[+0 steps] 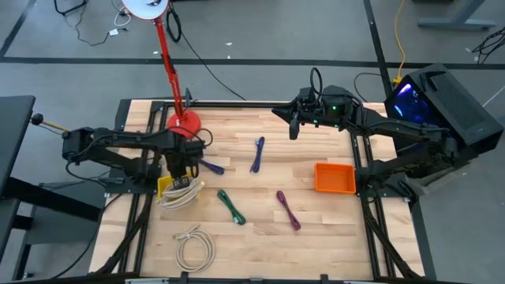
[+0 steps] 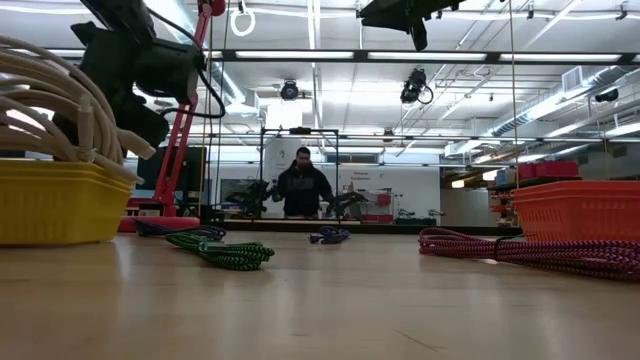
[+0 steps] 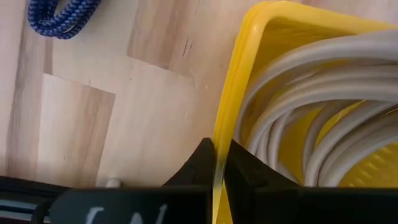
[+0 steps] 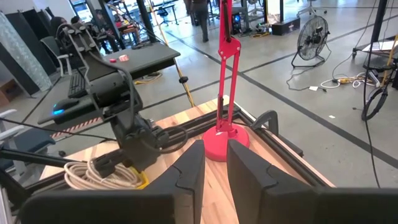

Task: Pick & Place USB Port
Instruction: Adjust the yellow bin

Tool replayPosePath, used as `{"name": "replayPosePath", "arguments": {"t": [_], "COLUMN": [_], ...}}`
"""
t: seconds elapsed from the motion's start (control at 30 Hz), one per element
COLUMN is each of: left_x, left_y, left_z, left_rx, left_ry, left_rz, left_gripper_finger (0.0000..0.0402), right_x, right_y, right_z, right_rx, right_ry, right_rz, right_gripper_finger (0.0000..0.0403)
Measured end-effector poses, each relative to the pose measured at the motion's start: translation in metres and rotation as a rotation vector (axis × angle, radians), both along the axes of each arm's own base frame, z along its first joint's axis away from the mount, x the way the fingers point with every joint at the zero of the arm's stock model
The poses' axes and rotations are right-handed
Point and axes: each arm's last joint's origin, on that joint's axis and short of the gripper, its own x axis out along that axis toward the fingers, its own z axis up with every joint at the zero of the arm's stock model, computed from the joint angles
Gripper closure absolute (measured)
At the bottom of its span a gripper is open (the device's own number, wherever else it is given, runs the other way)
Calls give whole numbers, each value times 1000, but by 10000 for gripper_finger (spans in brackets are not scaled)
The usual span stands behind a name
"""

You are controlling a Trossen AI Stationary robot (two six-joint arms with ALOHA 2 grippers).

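Observation:
A yellow basket (image 1: 164, 188) sits at the table's left and holds a coiled white cable (image 1: 183, 194), also seen up close in the left wrist view as white cable (image 3: 311, 93). My left gripper (image 1: 179, 173) stands over the basket's far side, shut on its wall. My right gripper (image 1: 294, 126) hangs high over the far edge, holding nothing, with a narrow gap between its fingers (image 4: 186, 174). A second white cable (image 1: 195, 246) lies loose near the near edge. My left gripper pinches the yellow basket's wall at its rim (image 3: 219, 158), one finger inside the basket and one outside. The fingers (image 3: 199, 165) come from above, pointing down. In the low view the yellow basket (image 2: 50, 205) seems to rest with its bottom on the table.
A green cable (image 1: 231, 207), a purple cable (image 1: 288, 211) and two blue cables (image 1: 258, 154) (image 1: 211, 166) lie mid-table. An orange basket (image 1: 334, 177) stands at the right. A red lamp base (image 1: 184, 122) sits at the far left. A person (image 2: 303, 185) stands behind the table.

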Motion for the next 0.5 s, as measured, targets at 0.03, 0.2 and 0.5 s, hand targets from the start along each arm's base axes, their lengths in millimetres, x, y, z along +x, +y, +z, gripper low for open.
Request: {"name": "replayPosePath", "arguments": {"t": [0.03, 0.2, 0.5], "left_x": [0, -1, -5], "left_y": [1, 7, 16], "left_z": [0, 0, 0], "left_rx": [0, 29, 58], "left_ry": [0, 7, 20], "left_rz": [6, 49, 112], "left_gripper_finger": [385, 385, 385], "right_x": [0, 0, 0], "right_y": [0, 0, 0], "right_z": [0, 0, 0], "right_rx": [-1, -9, -20], "right_ry": [0, 2, 5], "right_rz": [0, 1, 4], "right_gripper_finger": [332, 332, 332]}}
